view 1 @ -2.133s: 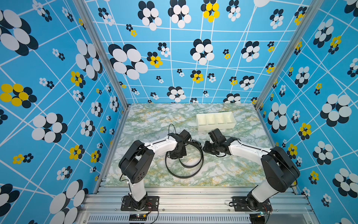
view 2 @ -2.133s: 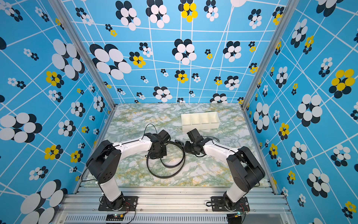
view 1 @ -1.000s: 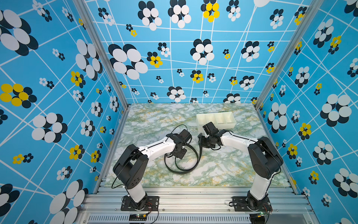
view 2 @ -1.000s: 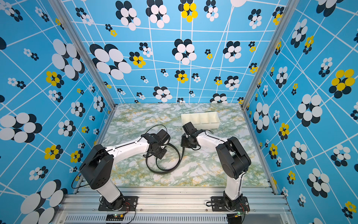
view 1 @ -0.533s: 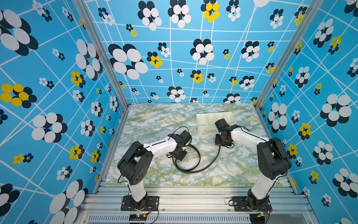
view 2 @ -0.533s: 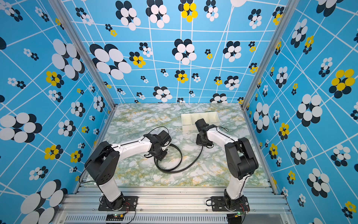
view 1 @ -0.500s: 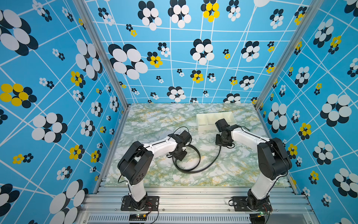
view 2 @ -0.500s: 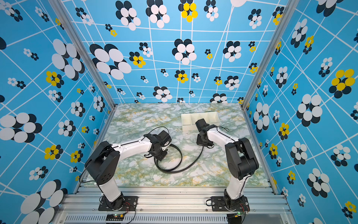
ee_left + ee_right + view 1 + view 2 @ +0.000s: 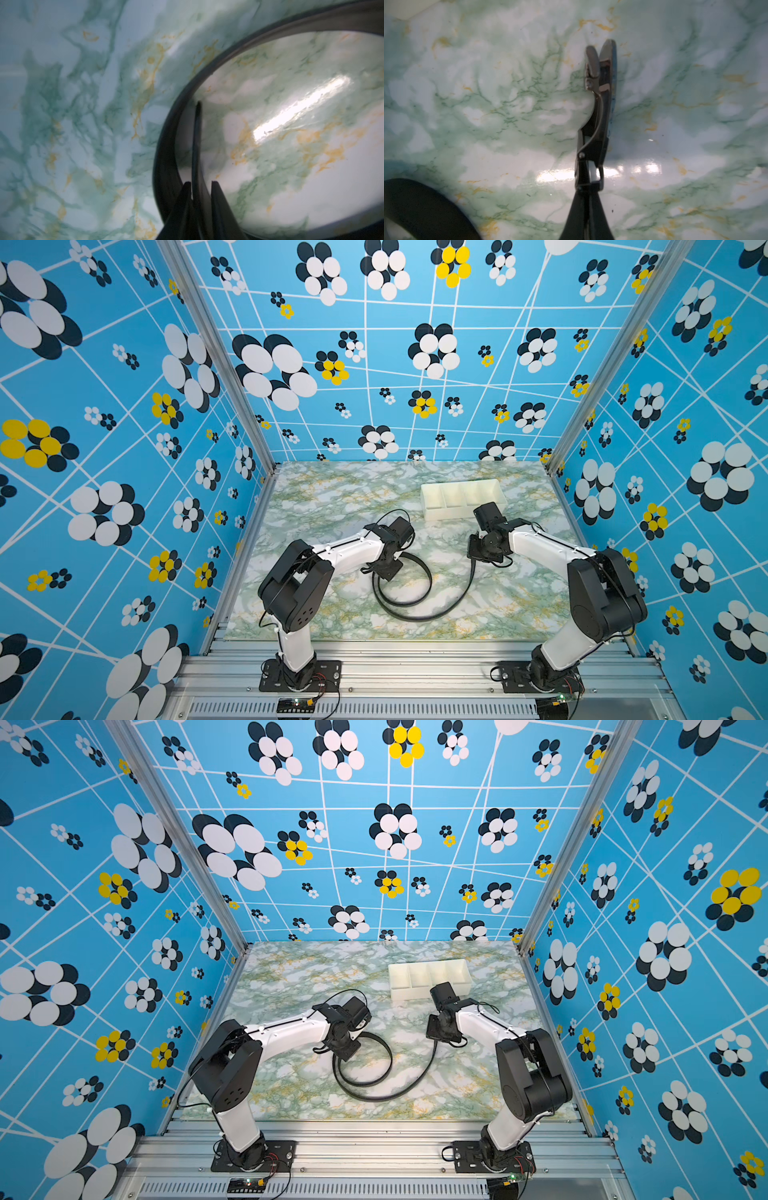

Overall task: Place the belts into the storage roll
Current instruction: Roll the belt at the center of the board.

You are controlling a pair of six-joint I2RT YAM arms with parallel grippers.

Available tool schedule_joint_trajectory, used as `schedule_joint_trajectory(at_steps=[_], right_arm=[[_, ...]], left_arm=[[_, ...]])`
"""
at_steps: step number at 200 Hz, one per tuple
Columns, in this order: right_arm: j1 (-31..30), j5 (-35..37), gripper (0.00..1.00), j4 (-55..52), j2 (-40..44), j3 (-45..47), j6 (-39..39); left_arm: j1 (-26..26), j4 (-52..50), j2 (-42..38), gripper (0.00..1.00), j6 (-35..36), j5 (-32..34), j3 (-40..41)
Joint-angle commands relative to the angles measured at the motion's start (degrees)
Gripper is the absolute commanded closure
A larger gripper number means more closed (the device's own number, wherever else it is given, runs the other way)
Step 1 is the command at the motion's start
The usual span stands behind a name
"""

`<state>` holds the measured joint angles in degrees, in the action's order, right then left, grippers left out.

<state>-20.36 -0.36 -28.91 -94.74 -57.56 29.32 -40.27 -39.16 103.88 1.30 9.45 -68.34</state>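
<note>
The belt [image 9: 417, 617] is one long black strap, lying in a loose loop on the marble table in both top views [image 9: 374, 1098]. My left gripper [image 9: 388, 571] stands over the loop's left side. In the left wrist view its jaws [image 9: 200, 184] are slightly open, with the strap's end [image 9: 197, 135] still between them. My right gripper [image 9: 476, 551] is shut on the belt's metal buckle [image 9: 600, 83], just in front of the storage roll. The storage roll [image 9: 457, 513] is a cream tray with its compartments in a row and nothing visible in them [image 9: 415, 992].
Blue flowered walls close in the table on three sides. An aluminium frame [image 9: 415, 659] runs along the front, with both arm bases on it. A thin black cable [image 9: 388, 514] arches over the left wrist. Bare marble lies left of the tray.
My right gripper has carried the buckle end to the right, away from the left gripper, and the coil has opened out. The left jaws have parted slightly around the strap.
</note>
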Motion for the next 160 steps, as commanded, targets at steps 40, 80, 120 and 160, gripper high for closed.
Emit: schedule_joint_trajectory(at_steps=[40,80,120,160], right_arm=[[-1.06,-3.78,1.0,2.63,1.2,1.26,0.69],[-1.17,-3.39,1.0,1.82,1.65,0.75,1.13],[-1.6,-3.33,1.0,2.45,1.59,1.22,2.4],[-2.53,-3.2,1.0,3.07,1.11,1.55,2.89]], left_arm=[[-1.72,-1.37,-0.88,0.51,-4.76,9.44,-5.91],[-4.5,-11.49,-8.27,0.47,-20.52,14.06,-6.04],[-5.38,-15.63,-14.55,0.42,-44.82,0.13,4.48],[-5.64,-3.66,-19.77,0.38,-58.49,-7.8,15.49]])
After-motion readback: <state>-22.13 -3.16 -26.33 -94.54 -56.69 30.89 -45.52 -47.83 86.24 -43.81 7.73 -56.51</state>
